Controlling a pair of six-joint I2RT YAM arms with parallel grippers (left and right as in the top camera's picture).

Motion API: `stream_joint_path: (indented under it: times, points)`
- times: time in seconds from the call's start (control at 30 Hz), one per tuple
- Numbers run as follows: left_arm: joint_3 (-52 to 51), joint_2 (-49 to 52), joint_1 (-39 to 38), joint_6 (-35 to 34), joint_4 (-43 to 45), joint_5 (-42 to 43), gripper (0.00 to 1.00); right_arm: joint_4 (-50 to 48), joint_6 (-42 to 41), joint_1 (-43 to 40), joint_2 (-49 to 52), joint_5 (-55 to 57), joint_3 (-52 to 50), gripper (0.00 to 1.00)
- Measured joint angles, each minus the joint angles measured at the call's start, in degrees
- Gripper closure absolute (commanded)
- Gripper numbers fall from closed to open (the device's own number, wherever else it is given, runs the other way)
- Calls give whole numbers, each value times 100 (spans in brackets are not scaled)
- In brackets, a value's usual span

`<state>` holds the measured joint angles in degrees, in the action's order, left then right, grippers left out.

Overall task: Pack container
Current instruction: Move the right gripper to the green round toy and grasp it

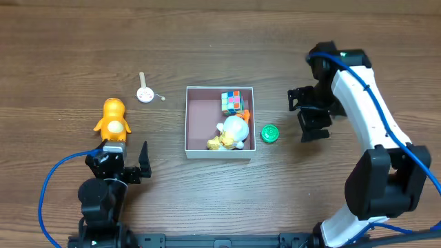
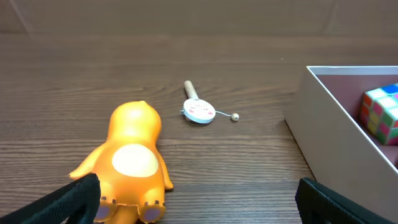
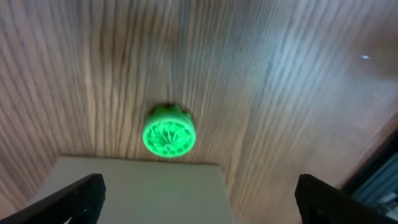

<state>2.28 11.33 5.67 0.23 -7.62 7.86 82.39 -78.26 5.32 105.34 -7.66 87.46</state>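
Note:
The container [image 1: 202, 117], a square white box with a pink floor, sits mid-table. It holds a coloured puzzle cube [image 1: 232, 102] and a white and yellow duck toy [image 1: 233, 132]. A green round disc [image 1: 269, 133] lies on the table just outside its right wall. It also shows in the right wrist view [image 3: 169, 132], beyond a white container wall [image 3: 137, 193]. My right gripper [image 1: 303, 116] is open and empty, right of the disc. An orange figure [image 1: 113, 118] lies at the left. My left gripper [image 1: 126, 157] is open and empty just in front of it, one finger by its feet [image 2: 134, 158].
A small white rattle drum with a wooden handle [image 1: 145, 93] lies behind the orange figure, left of the container; it also shows in the left wrist view [image 2: 199, 111]. The container's left wall [image 2: 323, 124] and the cube [image 2: 382, 115] show at the right of that view.

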Motion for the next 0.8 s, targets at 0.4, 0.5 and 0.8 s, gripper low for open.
stream_joint_path:
  times: [0.4,0.5,0.8]
  points:
    - [0,0,0,0,-2,0,0,-1064,-13,1019,-11,1003,-629,0]
    - [0,0,0,0,-2,2,0,-1130,-125,1051,-9,1075,-629,0]
    - [0,0,0,0,-2,0,0,-1270,-317,1047,216,721,-629,0]
